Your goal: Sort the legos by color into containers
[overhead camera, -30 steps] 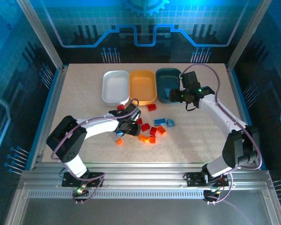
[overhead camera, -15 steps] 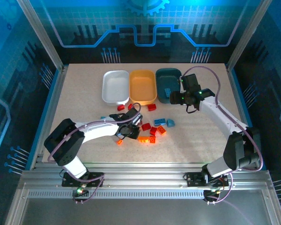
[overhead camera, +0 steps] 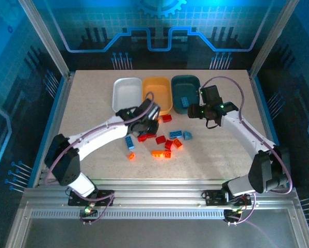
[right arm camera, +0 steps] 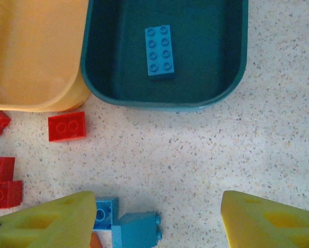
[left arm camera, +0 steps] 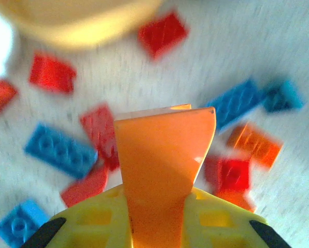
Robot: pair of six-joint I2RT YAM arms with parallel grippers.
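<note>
My left gripper (overhead camera: 147, 123) hangs over the lego pile just below the orange-yellow tray (overhead camera: 157, 96). In the left wrist view it (left arm camera: 157, 204) is shut on an orange lego (left arm camera: 163, 150) that stands up between the yellow fingers. Red, blue and orange legos (overhead camera: 167, 142) lie scattered on the table beneath. My right gripper (overhead camera: 195, 111) is open and holds nothing, just below the dark teal tray (overhead camera: 185, 89). In the right wrist view it (right arm camera: 158, 212) spans bare table, with a blue lego (right arm camera: 137, 232) by its left finger. One blue lego (right arm camera: 160, 51) lies in the teal tray (right arm camera: 231, 82).
The white tray (overhead camera: 127, 96) sits left of the orange-yellow one. A red lego (right arm camera: 66, 126) lies just below the trays. A blue lego (overhead camera: 129, 142) and a small orange one (overhead camera: 131, 155) lie apart at the pile's left. A metal frame rims the table.
My left gripper has shut on the orange lego, risen from the pile and moved up toward the trays. My right gripper has drifted slightly down, away from the teal tray.
</note>
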